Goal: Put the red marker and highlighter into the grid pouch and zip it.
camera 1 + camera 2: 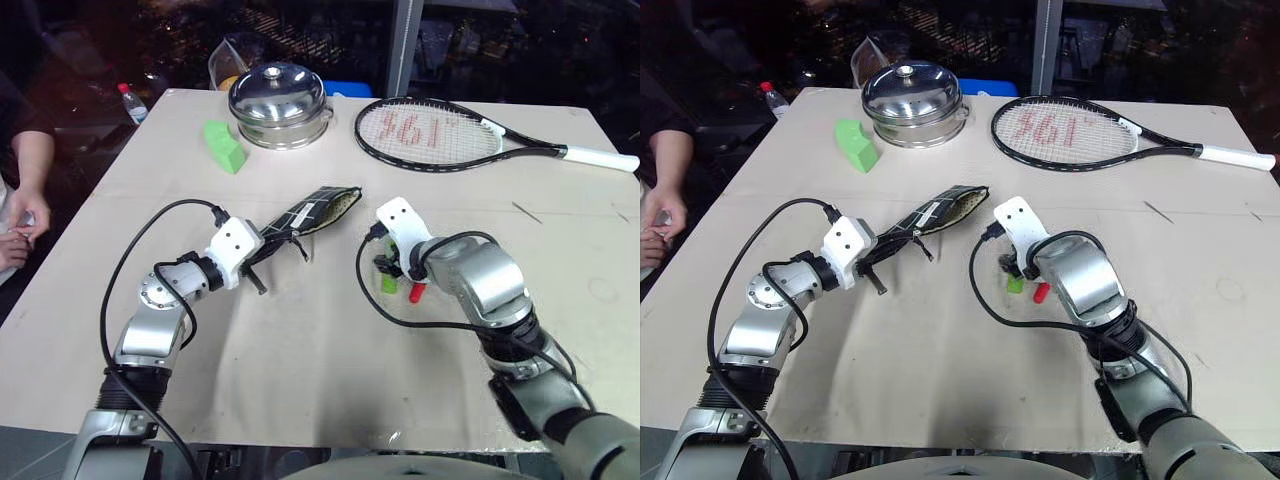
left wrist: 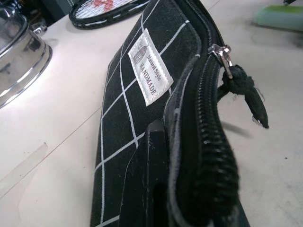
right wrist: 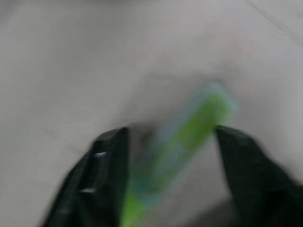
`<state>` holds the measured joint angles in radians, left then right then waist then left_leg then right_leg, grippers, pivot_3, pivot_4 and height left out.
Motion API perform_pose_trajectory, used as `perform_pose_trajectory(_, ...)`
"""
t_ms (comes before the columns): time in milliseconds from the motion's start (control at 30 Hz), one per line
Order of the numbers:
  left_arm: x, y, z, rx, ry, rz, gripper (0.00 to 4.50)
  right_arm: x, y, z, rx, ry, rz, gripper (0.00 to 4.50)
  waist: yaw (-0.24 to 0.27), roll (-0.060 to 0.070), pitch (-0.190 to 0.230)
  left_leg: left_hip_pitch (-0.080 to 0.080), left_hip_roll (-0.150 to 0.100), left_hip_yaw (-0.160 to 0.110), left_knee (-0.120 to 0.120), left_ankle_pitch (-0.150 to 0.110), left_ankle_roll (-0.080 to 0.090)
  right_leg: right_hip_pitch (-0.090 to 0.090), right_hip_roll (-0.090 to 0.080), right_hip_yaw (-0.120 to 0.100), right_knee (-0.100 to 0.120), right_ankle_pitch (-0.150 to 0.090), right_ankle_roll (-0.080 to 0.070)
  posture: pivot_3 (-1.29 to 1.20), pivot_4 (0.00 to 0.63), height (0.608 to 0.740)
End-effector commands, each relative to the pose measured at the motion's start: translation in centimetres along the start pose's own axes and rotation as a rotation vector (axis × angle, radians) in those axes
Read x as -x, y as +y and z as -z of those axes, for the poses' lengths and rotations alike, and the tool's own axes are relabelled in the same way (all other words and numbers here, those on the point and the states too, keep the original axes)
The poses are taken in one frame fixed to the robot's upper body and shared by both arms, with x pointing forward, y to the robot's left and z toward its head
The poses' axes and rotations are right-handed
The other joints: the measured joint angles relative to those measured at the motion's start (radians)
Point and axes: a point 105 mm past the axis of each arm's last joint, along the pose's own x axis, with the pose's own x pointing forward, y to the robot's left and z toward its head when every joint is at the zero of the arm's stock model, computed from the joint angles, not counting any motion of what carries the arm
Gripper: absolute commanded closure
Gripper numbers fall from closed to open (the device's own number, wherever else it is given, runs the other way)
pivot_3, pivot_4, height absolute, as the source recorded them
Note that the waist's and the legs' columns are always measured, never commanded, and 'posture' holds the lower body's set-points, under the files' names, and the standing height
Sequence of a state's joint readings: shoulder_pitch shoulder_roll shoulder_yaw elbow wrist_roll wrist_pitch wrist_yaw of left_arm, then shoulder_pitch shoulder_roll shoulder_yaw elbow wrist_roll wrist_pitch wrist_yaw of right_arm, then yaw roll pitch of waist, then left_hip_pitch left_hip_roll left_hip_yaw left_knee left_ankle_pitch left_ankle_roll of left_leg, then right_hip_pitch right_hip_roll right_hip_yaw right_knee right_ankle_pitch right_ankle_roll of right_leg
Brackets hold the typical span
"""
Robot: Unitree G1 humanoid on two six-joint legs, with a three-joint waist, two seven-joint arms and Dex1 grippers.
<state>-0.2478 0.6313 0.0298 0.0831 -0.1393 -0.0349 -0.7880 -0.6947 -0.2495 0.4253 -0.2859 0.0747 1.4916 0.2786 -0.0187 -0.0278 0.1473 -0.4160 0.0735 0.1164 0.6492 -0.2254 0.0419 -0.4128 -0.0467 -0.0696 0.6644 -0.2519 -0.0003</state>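
Grid pouch (image 1: 308, 214): lies mid-counter (image 1: 300, 340), mouth gaping, near end lifted.
Left claw (image 1: 252, 262): clenched on the grid pouch's near end.
Right claw (image 3: 170, 156): just right of the grid pouch, fingers straddling the highlighter (image 3: 182, 142); grasp cannot be told.
Red marker (image 1: 417, 292): on counter, just off the highlighter's right side.

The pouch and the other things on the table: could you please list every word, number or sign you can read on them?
"Natural Style" and "HANDMADE", with a small emblem too fine to make out: on the white label of the pouch.
A red printed mark on the strings of the racket: it reads "361".
The bottle label: too small to read.
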Motion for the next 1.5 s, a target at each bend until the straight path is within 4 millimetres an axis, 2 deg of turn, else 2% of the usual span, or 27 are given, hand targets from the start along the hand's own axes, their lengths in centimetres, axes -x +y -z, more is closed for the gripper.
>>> perform_pose_trajectory(33,0.1,0.2,-1.5,-0.047,-0.043,-0.008,4.50,-1.4,0.4,3.4,0.046,0.142,-0.006,3.64,-0.002,-0.001,-0.002,0.000,0.000,0.000,0.000,0.000,0.000,0.000,0.000,0.000,0.000,0.000,0.000,0.00,0.150,0.740)
perform_pose_trajectory(100,0.1,0.1,-1.5,-0.048,-0.044,-0.008,4.50,-1.4,0.4,3.7,0.065,0.147,-0.005,4.02,-0.003,-0.002,-0.004,0.001,0.001,0.000,0.000,0.000,0.000,0.000,0.000,0.001,0.000,0.000,0.000,0.00,0.150,0.740)
perform_pose_trajectory(133,0.1,0.1,-1.5,-0.049,-0.044,-0.008,4.50,-1.4,0.4,3.7,0.061,0.144,-0.007,4.38,-0.002,-0.002,-0.006,0.001,0.001,0.000,0.000,0.000,0.000,0.000,0.000,0.000,0.000,0.000,0.000,0.00,0.150,0.740)
perform_pose_trajectory(167,0.1,0.1,-1.5,-0.049,-0.045,-0.009,4.50,-1.4,0.5,3.6,0.049,0.140,-0.015,4.45,-0.002,-0.002,-0.007,0.001,0.001,0.000,0.000,0.000,0.000,0.000,0.000,0.000,0.000,0.000,0.000,0.00,0.150,0.740)
perform_pose_trajectory(400,-0.2,-0.1,-1.7,-0.046,-0.056,-0.004,4.50,-1.5,0.2,3.4,0.046,0.106,0.002,4.45,0.002,-0.002,-0.008,0.001,0.000,0.000,0.000,0.000,0.000,0.000,-0.001,0.000,-0.001,-0.001,-0.002,0.00,0.150,0.740)
perform_pose_trajectory(500,-0.2,-0.2,-1.7,-0.043,-0.060,-0.001,4.50,-0.5,-0.1,1.7,0.107,0.006,-0.052,4.45,0.002,-0.002,-0.008,0.001,0.000,0.000,0.000,-0.001,-0.001,0.000,-0.001,0.000,-0.001,-0.001,-0.003,0.00,0.150,0.740)
perform_pose_trajectory(600,-0.3,-0.3,-1.8,-0.038,-0.066,0.003,4.50,0.8,-1.0,0.5,0.095,-0.054,-0.075,3.65,0.005,0.000,-0.007,0.000,0.000,0.000,0.000,0.000,-0.001,-0.001,-0.002,-0.001,-0.002,-0.002,-0.003,0.00,0.150,0.740)
perform_pose_trajectory(633,-0.3,-0.3,-1.8,-0.039,-0.066,0.004,4.50,1.0,-1.5,0.4,0.089,-0.064,-0.058,3.04,0.005,0.000,-0.007,-0.002,0.000,0.000,-0.001,0.000,0.000,-0.001,-0.002,-0.001,-0.002,-0.001,-0.002,0.00,0.150,0.740)
perform_pose_trajectory(667,-0.3,-0.3,-1.8,-0.038,-0.066,0.004,4.50,1.2,-2.0,0.3,0.079,-0.065,-0.033,2.69,0.005,0.000,-0.006,-0.002,0.000,0.000,-0.001,0.000,0.000,-0.001,-0.002,-0.001,-0.002,-0.001,-0.002,0.00,0.150,0.740)
perform_pose_trajectory(800,-0.2,-0.3,-1.8,-0.037,-0.064,0.002,4.50,1.4,-2.5,1.1,0.040,-0.035,-0.024,0.78,0.004,0.002,-0.005,-0.012,0.000,0.000,-0.002,0.000,0.000,-0.012,-0.001,-0.001,-0.001,0.000,0.000,0.00,0.150,0.740)
perform_pose_trajectory(833,-0.2,-0.3,-1.8,-0.037,-0.064,0.003,4.50,1.3,-2.5,1.3,0.032,-0.026,-0.026,0.61,0.004,0.002,-0.005,-0.013,0.000,0.000,-0.001,0.000,0.000,-0.012,-0.001,-0.001,-0.001,0.000,0.000,0.00,0.150,0.740)
perform_pose_trajectory(867,-0.2,-0.3,-1.8,-0.037,-0.064,0.003,4.50,1.1,-2.4,1.7,0.026,-0.012,-0.028,0.12,0.004,0.002,-0.005,-0.015,0.000,0.000,-0.001,0.000,0.000,-0.014,0.000,-0.001,0.000,0.000,0.000,0.00,0.150,0.740)
perform_pose_trajectory(967,-0.3,-0.4,-1.8,-0.037,-0.066,0.007,4.50,0.2,-1.9,3.3,0.008,0.047,-0.054,0.04,0.004,0.002,-0.005,-0.016,0.000,0.001,-0.001,0.000,0.000,-0.016,0.000,0.000,0.000,0.000,0.000,0.00,0.150,0.740)
perform_pose_trajectory(1067,-0.4,-0.7,-2.1,-0.038,-0.081,0.022,4.50,0.0,-1.5,4.1,-0.030,0.061,-0.096,0.95,0.004,0.002,-0.005,-0.016,0.000,0.001,-0.001,0.000,0.000,-0.016,0.000,0.000,0.000,0.000,0.000,0.00,0.150,0.740)
perform_pose_trajectory(1200,-0.4,-1.1,-2.6,-0.031,-0.106,0.047,4.50,1.0,-1.9,3.5,-0.027,0.009,-0.120,2.98,0.011,0.002,-0.005,-0.016,0.000,0.000,0.001,0.000,0.000,-0.015,0.000,-0.001,0.000,0.000,0.001,0.00,0.150,0.740)
perform_pose_trajectory(1267,-0.4,-1.4,-2.7,-0.040,-0.113,0.067,4.50,2.0,-2.5,2.2,0.003,-0.067,-0.108,3.80,0.014,0.002,-0.005,-0.016,-0.001,0.000,0.001,0.000,0.001,-0.015,0.000,-0.001,0.000,0.000,0.001,0.00,0.150,0.740)
perform_pose_trajectory(1367,-0.5,-1.7,-2.9,-0.044,-0.118,0.078,4.50,3.7,-2.5,0.3,0.086,-0.166,-0.108,3.80,0.012,0.003,-0.004,-0.017,-0.001,0.001,0.001,0.000,0.001,-0.015,0.000,0.000,-0.001,0.000,0.001,0.00,0.150,0.740)
perform_pose_trajectory(1500,-0.9,-2.0,-3.1,-0.065,-0.125,0.108,4.50,6.6,-2.3,-2.6,0.338,-0.255,-0.076,3.80,0.003,0.008,0.001,-0.017,0.000,0.001,0.001,0.000,0.001,-0.016,0.001,0.000,0.000,0.000,0.001,0.00,0.150,0.740)
